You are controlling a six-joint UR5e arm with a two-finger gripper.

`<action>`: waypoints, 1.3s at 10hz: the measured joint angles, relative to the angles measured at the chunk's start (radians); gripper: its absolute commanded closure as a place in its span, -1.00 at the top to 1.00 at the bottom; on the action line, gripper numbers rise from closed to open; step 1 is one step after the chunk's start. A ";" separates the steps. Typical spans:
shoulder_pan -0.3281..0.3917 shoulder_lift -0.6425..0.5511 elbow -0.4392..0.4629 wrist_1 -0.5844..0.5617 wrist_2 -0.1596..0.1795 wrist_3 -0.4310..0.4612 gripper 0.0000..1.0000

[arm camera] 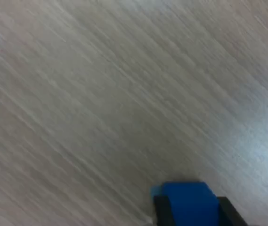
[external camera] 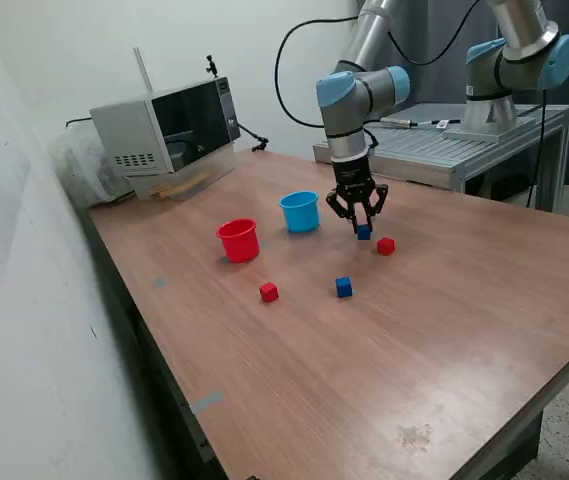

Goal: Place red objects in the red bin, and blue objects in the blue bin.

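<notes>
Gripping a blue cube [external camera: 364,232] in closed jaws, beside blue cup [external camera: 301,212], no legible writing.

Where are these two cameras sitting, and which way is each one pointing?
Exterior view: off the arm, raised, looking down across the wooden table; shows the arm and its hand by the blue bin.
Wrist view: on the wrist, close above the tabletop, looking down; shows only dark fingers beside a blue cube.
Shared: the blue cube between the fingers, and the wood.
</notes>
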 measured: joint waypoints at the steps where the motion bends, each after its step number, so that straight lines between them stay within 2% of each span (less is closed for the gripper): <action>1: -0.001 -0.017 0.001 0.002 -0.001 0.000 -1.00; 5: -0.006 -0.210 0.014 0.072 0.001 0.010 -1.00; 7: -0.037 -0.273 0.022 0.098 0.000 0.035 -1.00; 10: -0.118 -0.287 0.017 0.104 0.000 0.072 -1.00; 13: -0.172 -0.245 -0.006 0.104 0.001 0.078 -1.00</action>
